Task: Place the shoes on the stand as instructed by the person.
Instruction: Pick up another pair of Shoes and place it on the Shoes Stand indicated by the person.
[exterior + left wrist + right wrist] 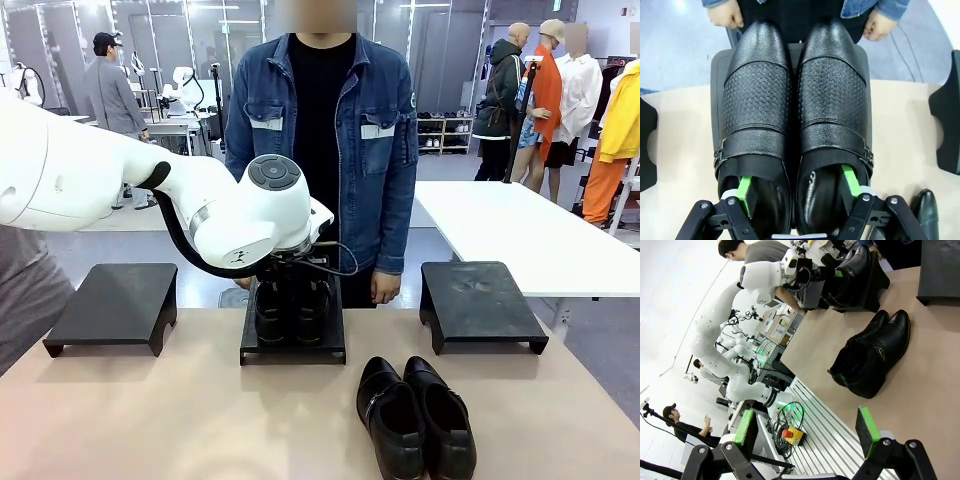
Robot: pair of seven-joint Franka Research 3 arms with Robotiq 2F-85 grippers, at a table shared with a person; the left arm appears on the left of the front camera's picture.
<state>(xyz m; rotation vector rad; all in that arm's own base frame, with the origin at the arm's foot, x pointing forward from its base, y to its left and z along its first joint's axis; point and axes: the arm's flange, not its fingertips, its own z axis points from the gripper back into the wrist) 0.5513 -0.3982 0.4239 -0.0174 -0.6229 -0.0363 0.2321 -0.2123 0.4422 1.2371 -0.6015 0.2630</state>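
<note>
On the middle stand (292, 352), a low black platform at the far side of the bench (200, 420), stands a pair of black dress shoes (830, 95). They sit side by side and touching, toes pointing away from the robot toward the person (330, 130). Each shoe has a woven-textured band across the vamp and a buckled strap behind it.

The white left arm (100, 180) reaches in over this stand, and the left tool (794, 175) hangs over the heels of the pair. Its fingers are spread wide, one green pad (745, 192) dipped into the opening of one shoe and the other into the opening of its mate. Lining shows between each pad and the shoes' inner walls, so the tool grips nothing that I can see.

The person, in a blue denim jacket, stands just behind the middle stand with both hands (725, 15) hanging at the far edge.

A second pair (415, 415) of black shoes lies on the bare bench nearer the robot, right of the middle. Matching black platforms flank the middle one: the left stand (115, 300) and the right stand (480, 300).

The right tool (805, 432) hovers off the bench's near edge, its fingers wide apart and holding nothing.
</note>
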